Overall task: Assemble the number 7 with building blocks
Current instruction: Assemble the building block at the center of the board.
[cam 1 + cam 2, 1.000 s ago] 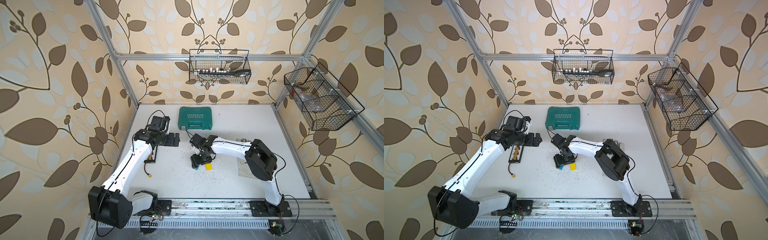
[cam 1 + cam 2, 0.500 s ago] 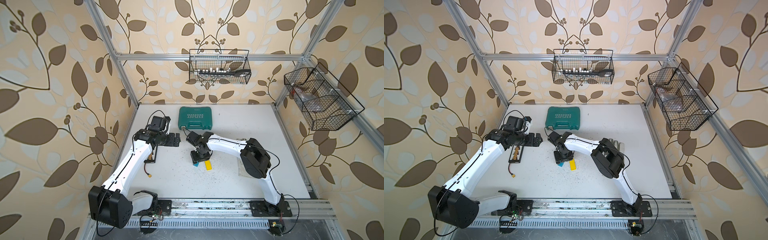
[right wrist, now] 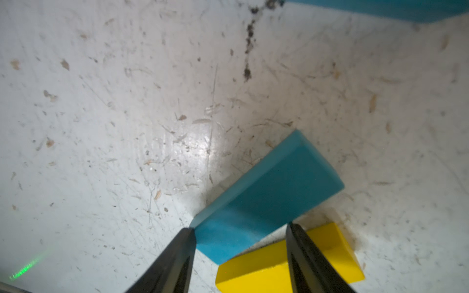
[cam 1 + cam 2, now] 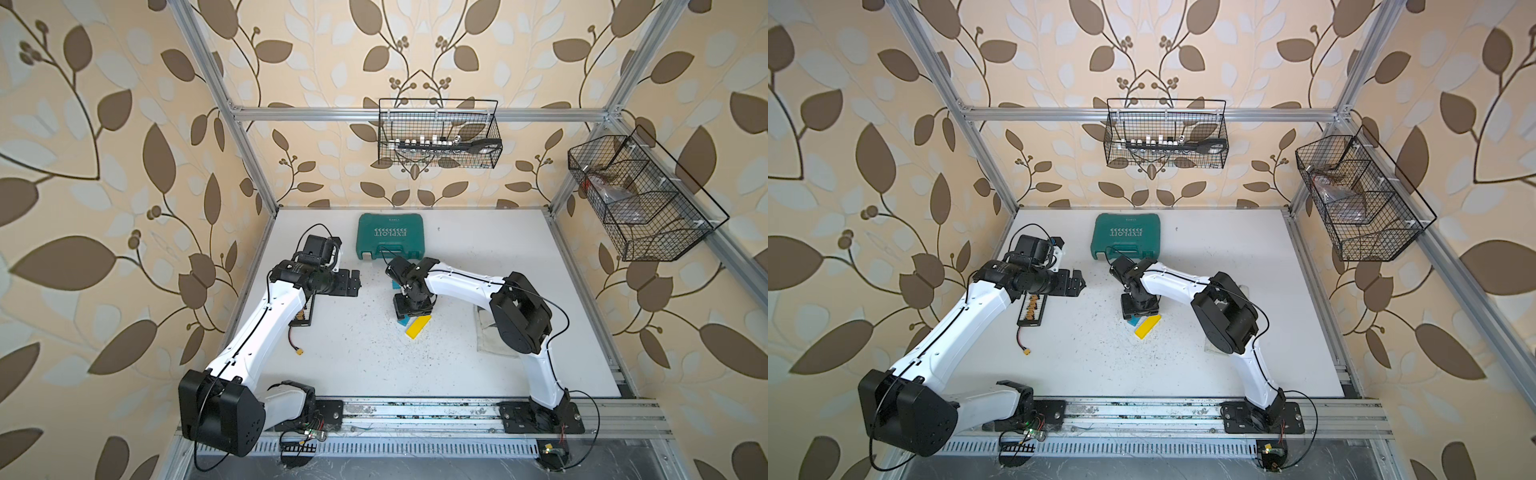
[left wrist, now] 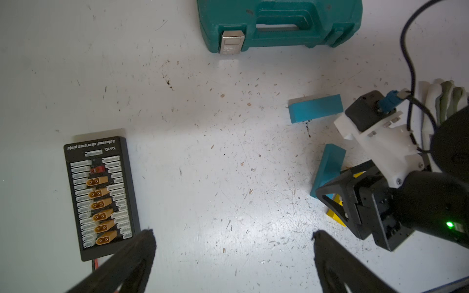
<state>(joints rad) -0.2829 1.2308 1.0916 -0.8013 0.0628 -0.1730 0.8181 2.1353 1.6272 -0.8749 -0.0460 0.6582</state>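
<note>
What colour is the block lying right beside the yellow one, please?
Teal-blue; the block shows best in the right wrist view.

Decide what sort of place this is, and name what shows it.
Probably a robot lab test cell: a left arm and right arm bolted to a rail, an aluminium frame with wallpapered walls, and a wire basket of tools.

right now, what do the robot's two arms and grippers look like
The left arm and right arm are white shells with bulky black joints and thin black cables. The left gripper and right gripper are black with slim tapered fingers. A small green light glows on the right one's body.
</note>
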